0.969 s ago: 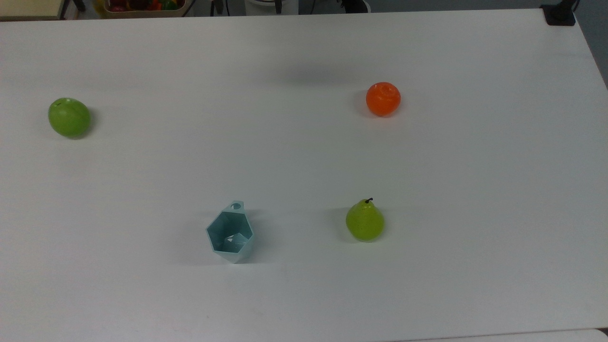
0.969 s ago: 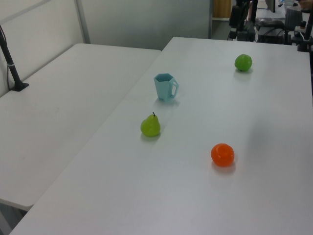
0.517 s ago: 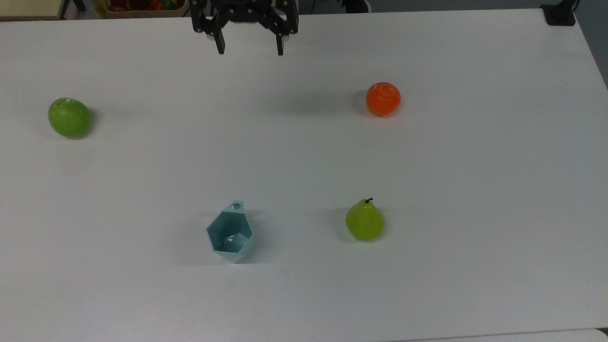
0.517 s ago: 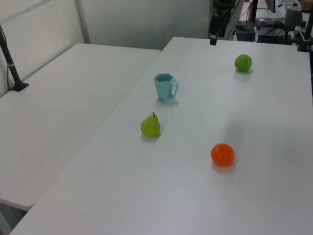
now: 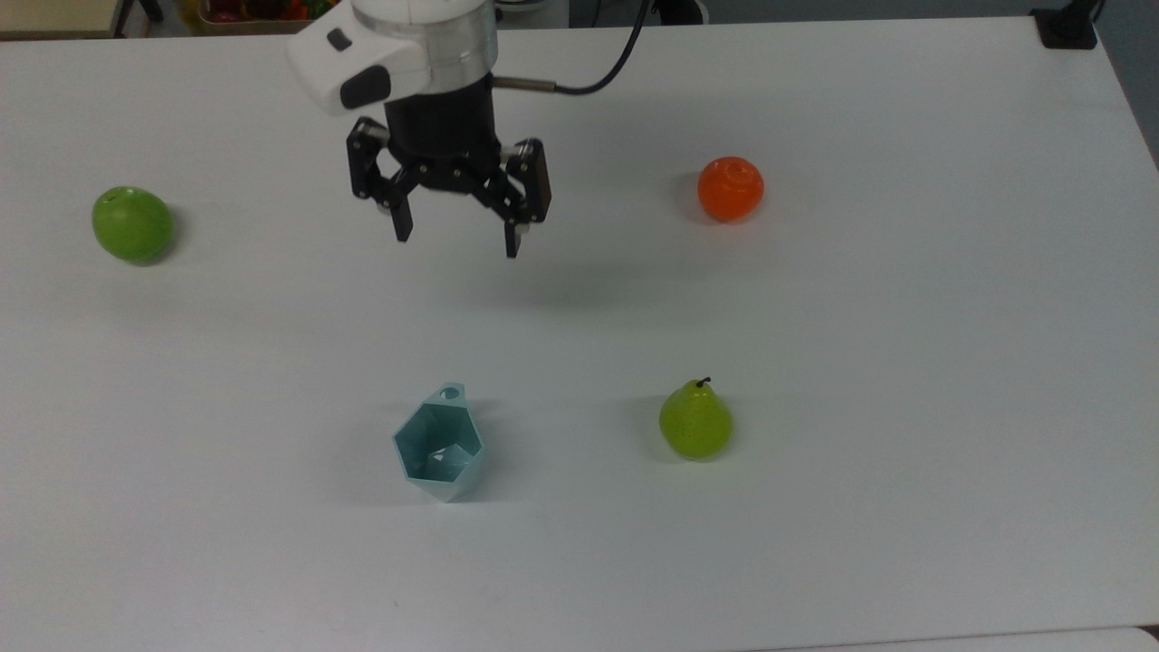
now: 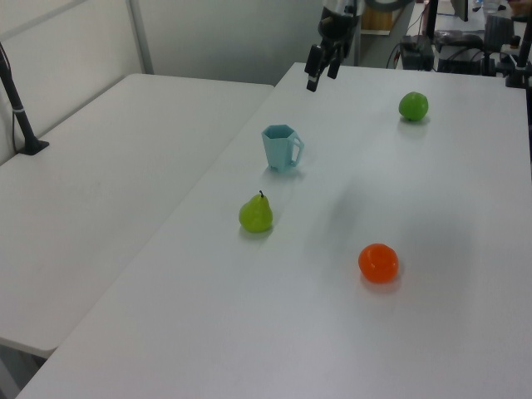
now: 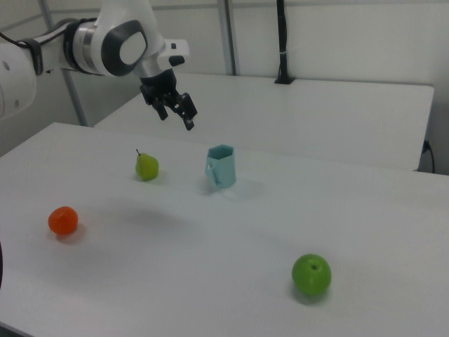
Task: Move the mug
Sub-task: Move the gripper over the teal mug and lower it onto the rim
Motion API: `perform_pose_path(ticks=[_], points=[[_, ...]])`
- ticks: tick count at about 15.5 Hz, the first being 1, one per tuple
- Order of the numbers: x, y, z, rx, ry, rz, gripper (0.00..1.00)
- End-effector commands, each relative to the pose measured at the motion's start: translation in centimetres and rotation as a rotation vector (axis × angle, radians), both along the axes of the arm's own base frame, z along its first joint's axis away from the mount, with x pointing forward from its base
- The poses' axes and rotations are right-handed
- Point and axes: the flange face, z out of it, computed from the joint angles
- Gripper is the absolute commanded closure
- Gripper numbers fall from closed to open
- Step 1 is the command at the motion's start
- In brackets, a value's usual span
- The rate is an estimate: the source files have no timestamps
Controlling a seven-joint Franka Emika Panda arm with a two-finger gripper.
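High above the counter point(image 5: 815, 362), the tool point(image 5: 455, 237) hangs spread, well apart from the upright mug point(image 5: 440, 445) beside the pear point(image 5: 694, 423); a misaligned descent could tip it.

In the top view, you'll see the green apple point(image 5: 132, 224) left of the claw point(image 5: 456, 240), the orange point(image 5: 731, 188) right, the pear point(image 5: 695, 423) lower right.
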Motion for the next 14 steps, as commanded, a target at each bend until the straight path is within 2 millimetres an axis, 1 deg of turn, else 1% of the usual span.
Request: perform_pose_path(ticks=[1,5,6,7,8,9,12,13,14], points=[[1.8,-0.8,-1.7,-0.018,-0.059,-0.043,0.05],[3.4,-0.5,-5.7,-0.020,-0.090,-0.054,0.19],[3.7,-0.6,-6.7,-0.023,-0.088,-0.054,0.20],[4.2,-0.7,-8.2,-0.034,-0.085,-0.050,0.20],[4.4,-0.6,-9.2,-0.057,-0.085,-0.041,0.22],[4.4,-0.5,-11.2,-0.088,-0.071,-0.026,0.24],[4.7,-0.5,-13.1,-0.102,-0.068,-0.018,0.25],[4.8,-0.5,-14.4,-0.115,-0.052,-0.014,0.25],[4.8,-0.4,-15.2,-0.124,-0.042,-0.008,0.25]])
